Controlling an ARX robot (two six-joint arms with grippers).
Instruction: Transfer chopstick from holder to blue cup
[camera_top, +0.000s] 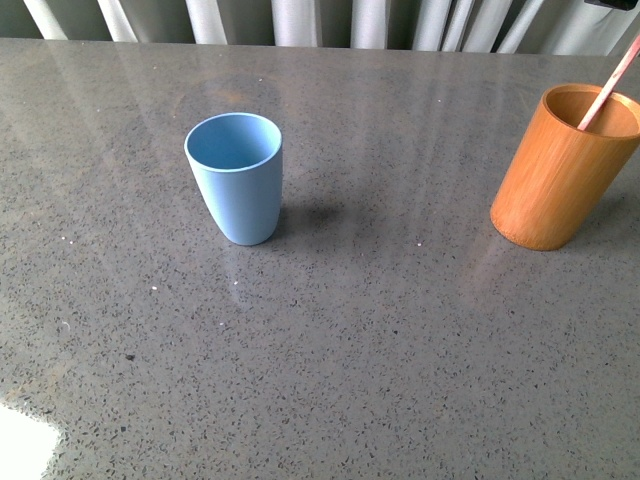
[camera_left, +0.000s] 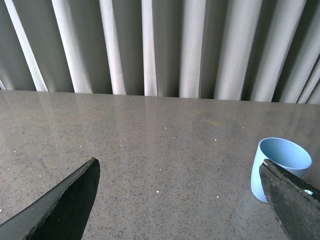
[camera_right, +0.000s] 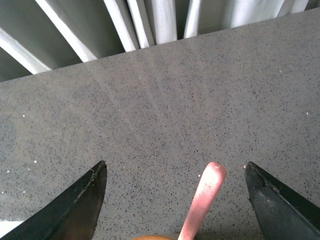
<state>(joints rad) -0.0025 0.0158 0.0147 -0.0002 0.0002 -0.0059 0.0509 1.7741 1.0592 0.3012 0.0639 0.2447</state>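
The blue cup (camera_top: 236, 175) stands upright and empty on the grey table, left of centre. The orange-brown holder (camera_top: 564, 168) stands at the right edge with one pinkish chopstick (camera_top: 611, 79) leaning out of it to the upper right. In the right wrist view, the chopstick's top end (camera_right: 205, 197) sits between the wide-open jaws of my right gripper (camera_right: 175, 171), touching neither; the holder's rim (camera_right: 150, 238) just shows below. My left gripper (camera_left: 180, 167) is open and empty, with the blue cup (camera_left: 280, 165) beside one fingertip (camera_left: 292, 200). Only a dark tip of my right gripper shows in the front view, at the top right corner.
The grey speckled table (camera_top: 350, 340) runs back to a pale pleated curtain (camera_top: 300, 20). A bright white patch (camera_top: 25, 445) lies at the front left corner.
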